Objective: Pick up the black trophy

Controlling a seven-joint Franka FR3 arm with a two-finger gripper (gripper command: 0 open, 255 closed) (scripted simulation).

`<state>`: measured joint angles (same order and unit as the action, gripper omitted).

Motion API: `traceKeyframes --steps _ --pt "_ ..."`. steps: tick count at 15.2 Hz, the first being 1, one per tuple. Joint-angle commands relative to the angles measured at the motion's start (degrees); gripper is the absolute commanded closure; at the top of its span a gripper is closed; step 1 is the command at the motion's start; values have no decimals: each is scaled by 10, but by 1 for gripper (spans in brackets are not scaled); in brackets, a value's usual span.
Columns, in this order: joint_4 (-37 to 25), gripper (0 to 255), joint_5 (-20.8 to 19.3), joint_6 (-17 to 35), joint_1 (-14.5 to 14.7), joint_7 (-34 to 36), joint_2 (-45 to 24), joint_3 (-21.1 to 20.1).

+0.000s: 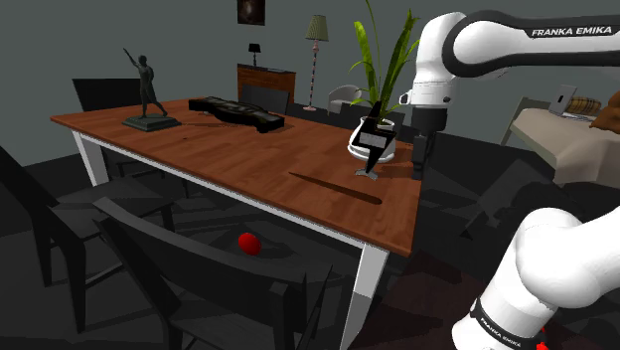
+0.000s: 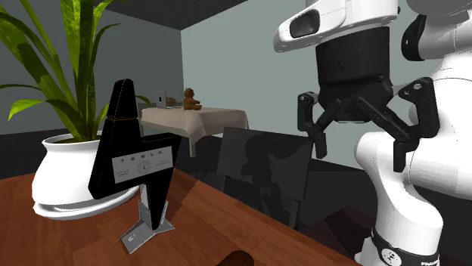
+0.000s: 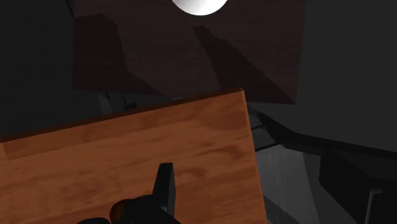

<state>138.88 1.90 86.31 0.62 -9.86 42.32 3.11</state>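
The black trophy [image 2: 135, 162] is a lightning-bolt shape with a white label, upright on a small grey base near the corner of the brown wooden table [image 2: 219, 227]. In the shoulder view the trophy [image 1: 377, 145] stands just in front of a white plant pot. My gripper [image 2: 361, 155] hangs beside and off the table edge, level with the trophy and apart from it. Its fingers [image 2: 311, 125] are spread wide, open, with nothing between them. In the shoulder view the gripper [image 1: 421, 161] sits to the right of the trophy. The wrist view looks down on the table corner [image 3: 229, 127].
A leafy plant in a white pot [image 2: 64, 175] stands close behind the trophy. Farther along the table are a dark figure statue [image 1: 149, 94] and a long black object [image 1: 238, 111]. Dark chairs surround the table, and a red ball [image 1: 248, 243] lies on the floor.
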Motion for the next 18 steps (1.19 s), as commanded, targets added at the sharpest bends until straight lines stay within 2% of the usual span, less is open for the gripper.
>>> traceKeyframes --steps 1,10,18 --pt "0 0 0 0 0 0 0 0" --pt "-98 0 -51 74 -29 -71 -131 67" --pt "-221 0 -58 117 -45 -133 -257 122"
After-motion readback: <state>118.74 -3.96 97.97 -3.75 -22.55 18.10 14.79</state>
